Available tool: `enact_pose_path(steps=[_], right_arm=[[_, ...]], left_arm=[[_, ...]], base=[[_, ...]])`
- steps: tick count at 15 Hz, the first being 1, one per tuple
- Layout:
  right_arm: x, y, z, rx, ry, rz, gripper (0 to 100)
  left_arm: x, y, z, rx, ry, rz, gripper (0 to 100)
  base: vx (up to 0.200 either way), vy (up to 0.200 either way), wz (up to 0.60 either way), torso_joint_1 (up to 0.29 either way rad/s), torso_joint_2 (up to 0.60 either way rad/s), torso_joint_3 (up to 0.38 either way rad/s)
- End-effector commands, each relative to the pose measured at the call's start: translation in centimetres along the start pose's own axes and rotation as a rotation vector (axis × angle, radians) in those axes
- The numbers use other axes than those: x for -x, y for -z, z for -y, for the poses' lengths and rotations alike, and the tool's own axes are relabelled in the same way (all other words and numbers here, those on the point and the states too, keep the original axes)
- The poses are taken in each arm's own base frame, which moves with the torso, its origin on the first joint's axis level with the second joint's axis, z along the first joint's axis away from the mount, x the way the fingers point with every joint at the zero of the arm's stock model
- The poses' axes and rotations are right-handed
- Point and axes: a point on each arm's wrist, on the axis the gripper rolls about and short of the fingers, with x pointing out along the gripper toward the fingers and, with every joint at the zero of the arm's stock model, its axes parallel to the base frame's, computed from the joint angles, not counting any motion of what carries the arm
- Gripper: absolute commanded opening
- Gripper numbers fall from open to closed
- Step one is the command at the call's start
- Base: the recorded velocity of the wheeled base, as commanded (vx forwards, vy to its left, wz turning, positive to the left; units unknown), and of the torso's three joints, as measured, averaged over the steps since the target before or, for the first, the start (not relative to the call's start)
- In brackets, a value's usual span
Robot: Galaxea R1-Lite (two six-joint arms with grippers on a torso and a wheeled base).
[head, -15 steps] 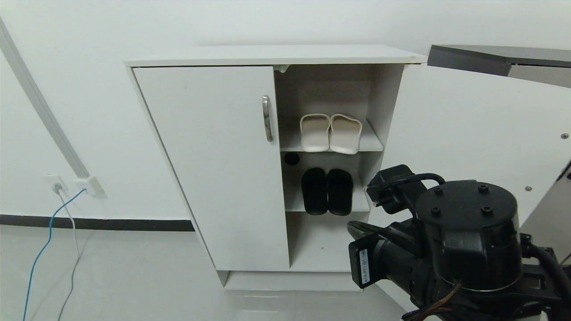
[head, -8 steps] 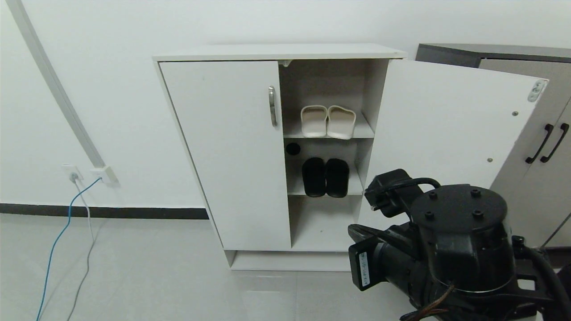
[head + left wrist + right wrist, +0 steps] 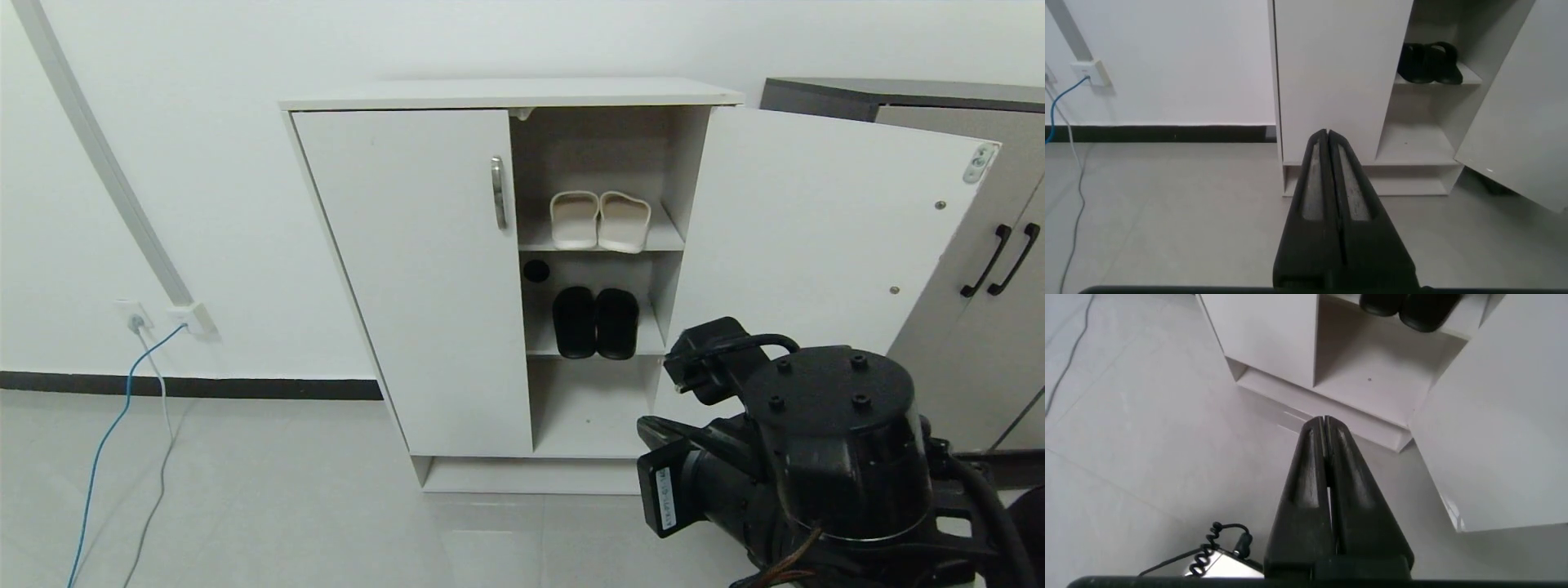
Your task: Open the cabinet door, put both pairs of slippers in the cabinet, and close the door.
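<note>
Two pairs shelved ahead of both claws: white slippers [image 3: 600,220] above, black slippers [image 3: 595,323] below; door [image 3: 816,220] of cabinet [image 3: 506,92] standing open. Left claw [image 3: 1327,140] and right claw [image 3: 1324,426] pressed shut, empty.

Cabinet [image 3: 408,269] upper shelf [image 3: 665,240] carries beige slippers [image 3: 600,220], side by side. Middle shelf [image 3: 539,348] carries black slippers [image 3: 596,323], likewise paired.

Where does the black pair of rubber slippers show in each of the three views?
Head view: black pair of slippers, one shelf below the cream pair.
Left wrist view: the slippers beside the closed left door.
Right wrist view: the slippers, partly cropped at the picture's edge.
Shared landmark: the bare white bottom shelf directly beneath them.
</note>
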Motion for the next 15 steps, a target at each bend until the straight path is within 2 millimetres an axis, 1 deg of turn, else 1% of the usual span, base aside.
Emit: enact_pose_path(steps=[1,15], right_arm=[[-0.13,0.16,-0.06,0.004,0.001,-0.005,0],[-0.23,0.26,-0.10,0.008,0.003,-0.009,0]], left_arm=[[-0.01,0.00,0.00,-0.001,-0.001,-0.002,0],[-0.01,0.00,0.00,-0.001,-0.001,-0.002,0]], base=[[0.000,0.000,0.00,0.000,0.00,0.000],[0.000,0.000,0.00,0.000,0.00,0.000]])
